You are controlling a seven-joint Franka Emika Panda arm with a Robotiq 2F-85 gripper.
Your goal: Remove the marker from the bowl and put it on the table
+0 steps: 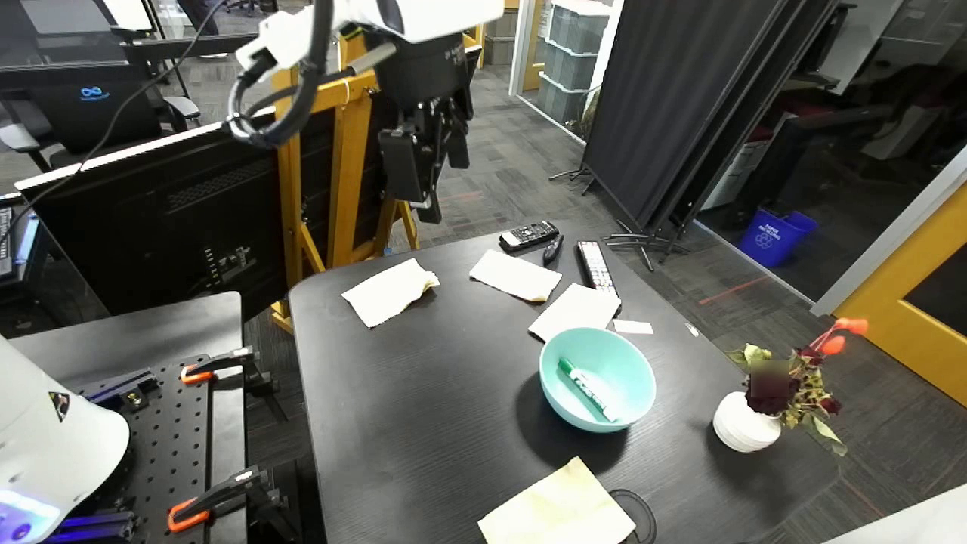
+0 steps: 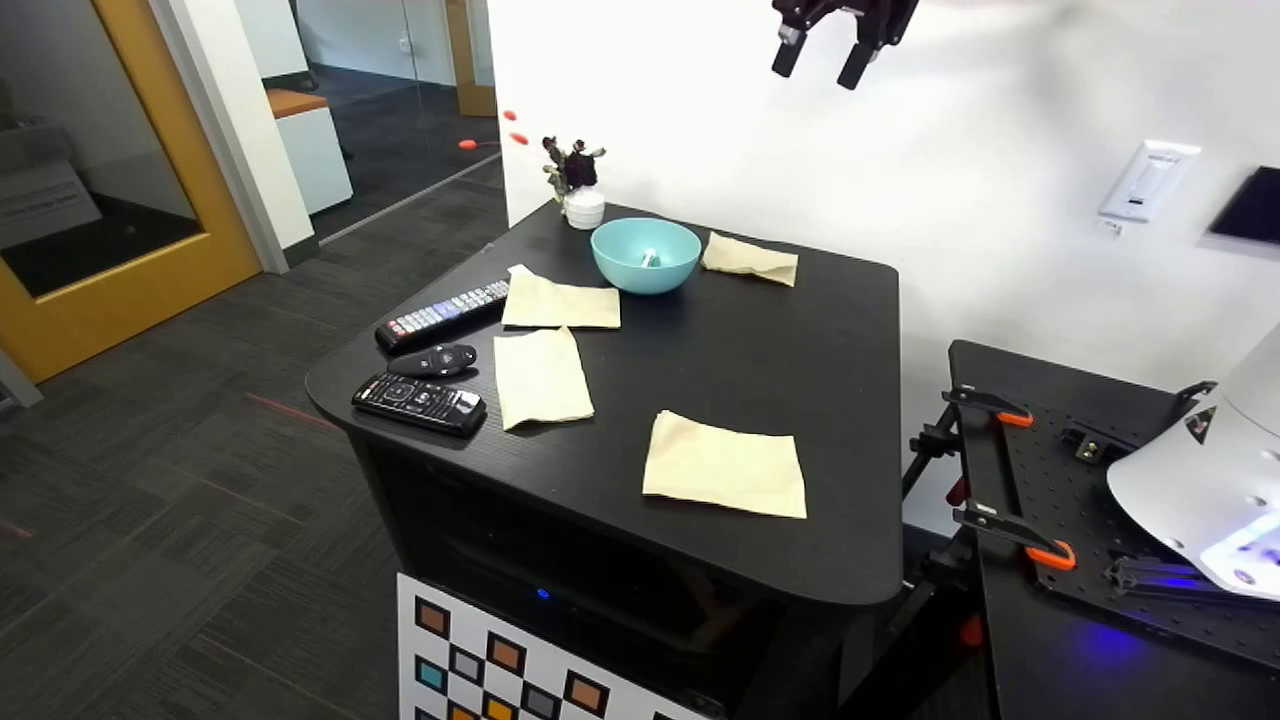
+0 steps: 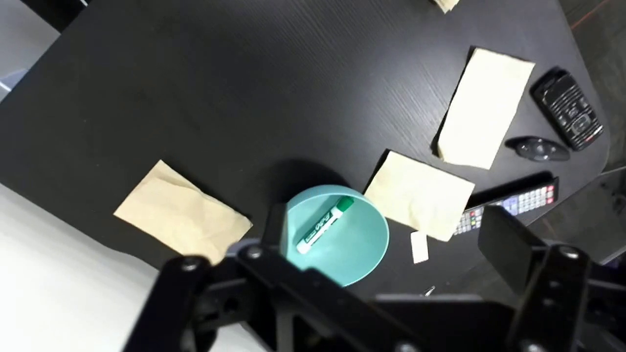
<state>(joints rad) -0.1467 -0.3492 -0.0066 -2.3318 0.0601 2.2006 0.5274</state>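
— Closest in first: what about the gripper [image 2: 821, 64]?

— Fingers spread, only air between them, well above the table [image 1: 423, 423]. A skewed descent could put a fingertip down on the rim of the bowl [image 3: 359, 239].

— Below that?

— The bowl stands nearer the far edge than the edge by the robot's base [image 1: 53, 446]. The marker [image 3: 323, 226] lies inside it, slanted, its green cap close to the bowl's side. Grip it at the wrong angle and the fingers might shove it up that curve, sliding or tipping the bowl.

— Next to the bowl?

— One folded sheet [image 3: 420, 195] just beside it, a second folded sheet [image 3: 176, 210] near the edge along the wall [image 2: 690, 120]. A dragged bowl might ruck the first; a marker dropped on either would miss the bare tabletop.

— Then set it down where?

— On the bare black between the bowl and the base-side edge, I'd say. The barrel looks round, so letting go too high could send it rolling over that edge.

— And the farthest corners?

— The white flower pot [image 1: 745, 425] is by the far corner at the wall, a black remote [image 2: 420, 403] at the far corner opposite. A careless swing would probably catch the flowers [image 2: 580, 170], since they stand tall.
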